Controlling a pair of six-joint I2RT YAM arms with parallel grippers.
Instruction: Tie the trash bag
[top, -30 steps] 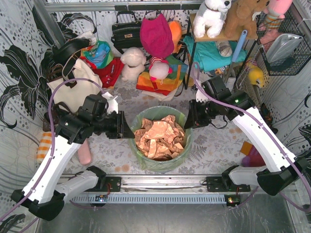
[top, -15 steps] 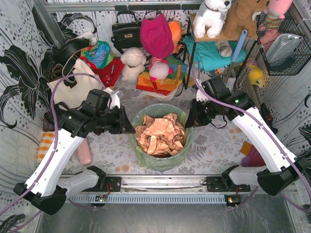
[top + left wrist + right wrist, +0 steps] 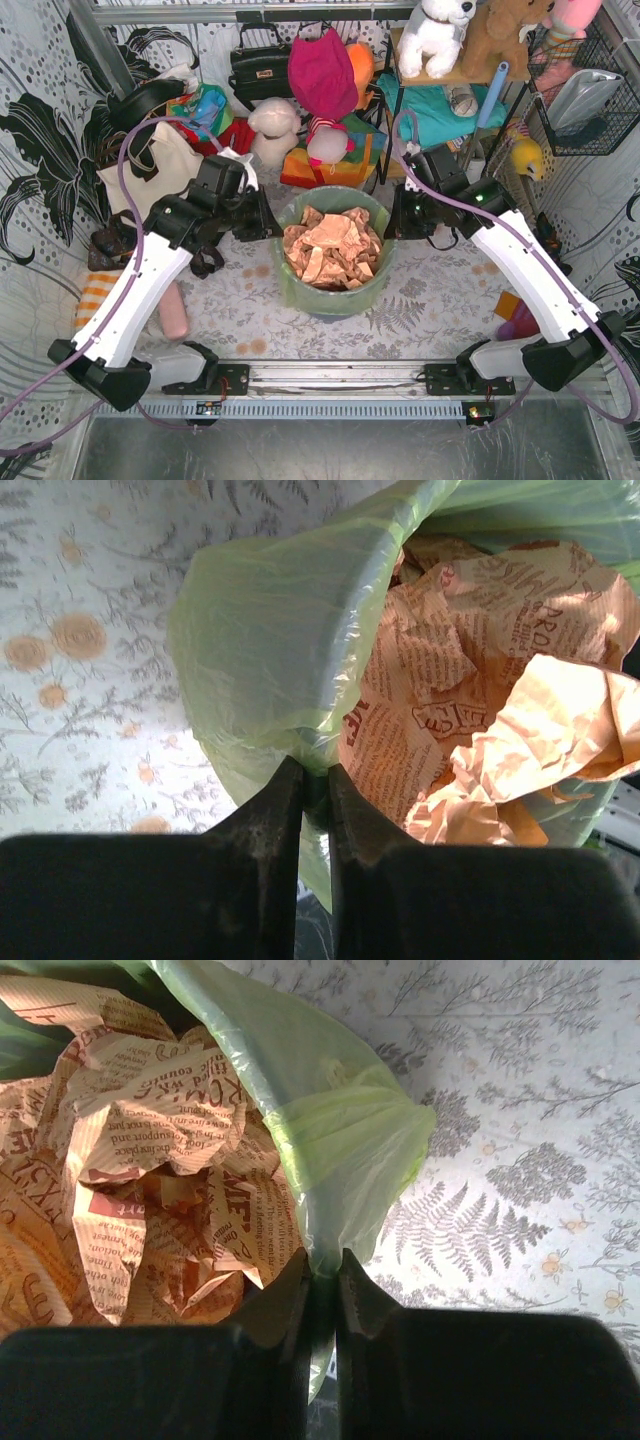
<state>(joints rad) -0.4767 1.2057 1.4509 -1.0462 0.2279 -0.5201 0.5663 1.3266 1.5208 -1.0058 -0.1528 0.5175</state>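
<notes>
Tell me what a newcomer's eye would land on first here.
The trash bag in the middle of the top view stands out first, pale green and stuffed with crumpled orange printed paper. The left gripper and right gripper each pinch its rim from opposite sides. Behind it sits a bright clutter of plush toys and handbags.

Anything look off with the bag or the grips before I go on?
Nothing stands out. The left gripper and right gripper each pinch the rim film of the bag on opposite sides. No tear shows, and the paper sits inside, none spilled.
</notes>
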